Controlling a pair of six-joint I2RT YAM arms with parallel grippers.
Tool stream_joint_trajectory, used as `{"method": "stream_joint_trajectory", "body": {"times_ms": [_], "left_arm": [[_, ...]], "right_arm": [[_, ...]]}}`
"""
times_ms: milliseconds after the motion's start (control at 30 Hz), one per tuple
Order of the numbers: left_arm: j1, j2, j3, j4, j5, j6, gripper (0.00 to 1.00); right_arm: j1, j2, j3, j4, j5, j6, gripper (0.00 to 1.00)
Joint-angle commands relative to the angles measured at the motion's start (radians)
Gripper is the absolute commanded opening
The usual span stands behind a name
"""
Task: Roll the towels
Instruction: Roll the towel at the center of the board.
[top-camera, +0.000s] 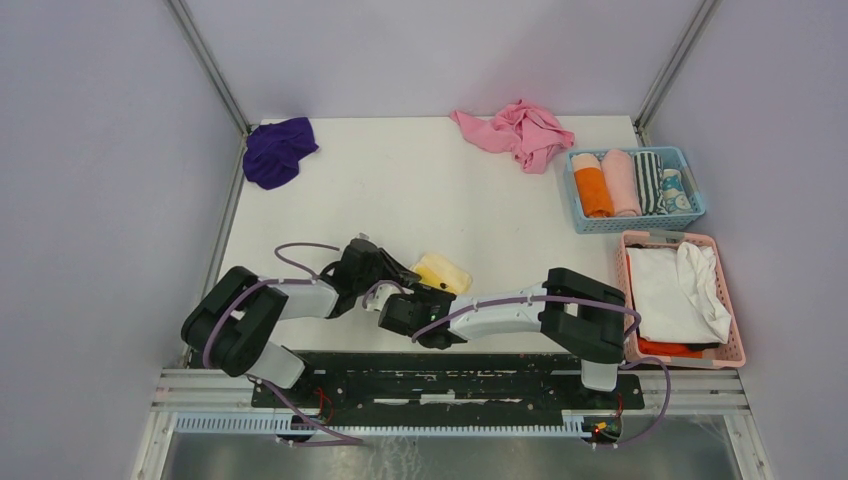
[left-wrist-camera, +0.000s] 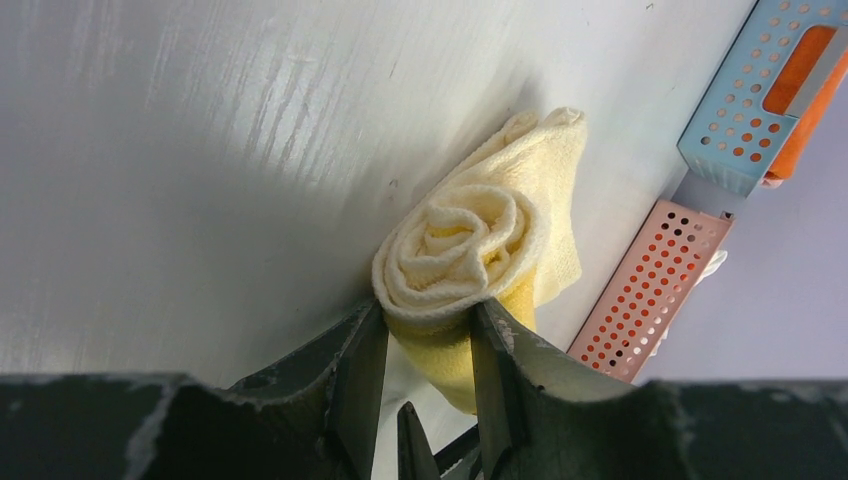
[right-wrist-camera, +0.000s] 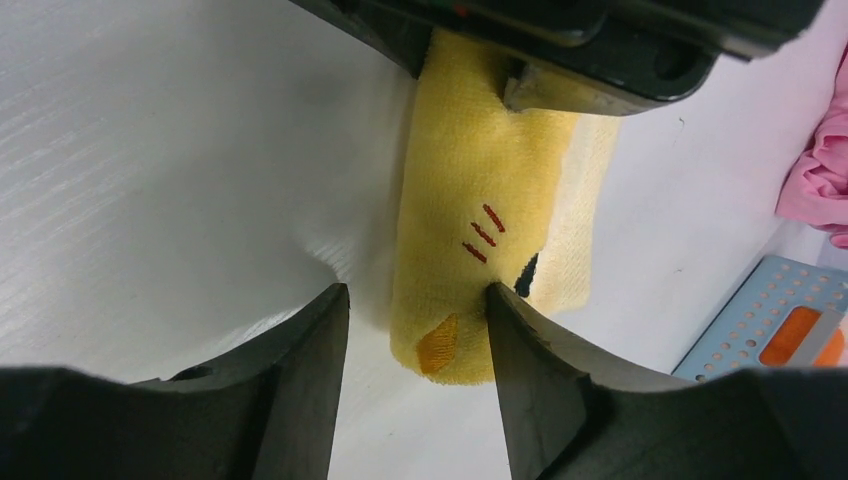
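Rolled yellow towel (left-wrist-camera: 480, 240) clamped in left tool (left-wrist-camera: 428, 318); right tool (right-wrist-camera: 415, 300) straddles, seemingly loose

Nubbly cloth towel (left-wrist-camera: 470, 240), glossy tabletop (left-wrist-camera: 200, 150)

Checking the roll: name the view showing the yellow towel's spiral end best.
Left wrist: the yellow towel faces it end-on, spiral plain, held in the left gripper. Right wrist shows only its side; top external, a small patch.

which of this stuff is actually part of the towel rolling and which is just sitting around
Job: rolled yellow cloth towel; crumpled purple cloth towel; striped rolled towel; teal-and-white rolled towel.
Lying about: crumpled pink cloth; blue plastic basket; pink plastic basket; white fabric.
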Motion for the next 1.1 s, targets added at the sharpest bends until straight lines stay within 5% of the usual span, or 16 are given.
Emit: {"method": "stream_joint_trajectory", "body": {"times_ms": [0,633,1067], "left_arm": [[-0.002,0.077,-0.03,-0.214,-0.078,0.058,0.43],[-0.002,0.152,0.029,-0.251,-0.056,0.136,0.42],[-0.002,0.169,0.048,-0.265,-0.06,0.146,0.42]], "right_arm": [[-0.005,-0.027,0.009,0.018,0.043,-0.057,0.61],[-0.062,0.065,-0.009,0.031,0.121,-0.136,0.61],[-0.063,-0.113,-0.098,0.128,0.063,-0.207,0.63]]}}
